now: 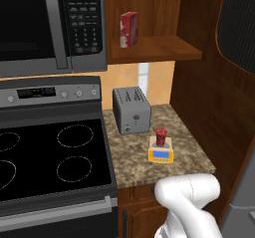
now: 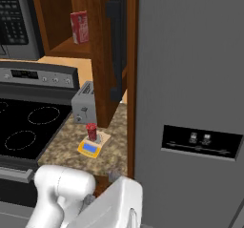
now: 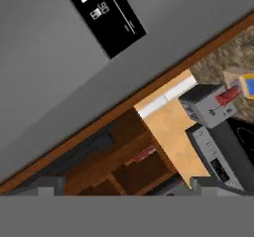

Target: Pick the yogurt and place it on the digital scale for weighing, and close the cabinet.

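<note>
Simulated kitchen with a speckled granite counter (image 1: 134, 150) between a black cooktop (image 1: 50, 157) and a wood side panel. From left to right: microwave (image 1: 50, 23) above the stove; grey two-slot toaster (image 1: 131, 110) at the back of the counter; in front of it the digital scale (image 1: 161, 153), with the yogurt (image 1: 161, 137) standing upright on its plate, so the weighing step appears complete. Above, the cabinet (image 1: 154, 47) stands open (a red carton (image 1: 129, 29) sits on its shelf), its door (image 2: 116, 46) swung out toward the grey refrigerator (image 2: 190, 79). The gripper (image 3: 121, 189) is empty, its finger tips spread wide and barely visible at the bottom of the hand view, which looks roughly toward the open shelves. Remaining step, as judged: closing the cabinet. This calls for bringing the hand to the door's outer face and pushing it round onto the shelf front; the long dark handle is plain to see here.
</note>
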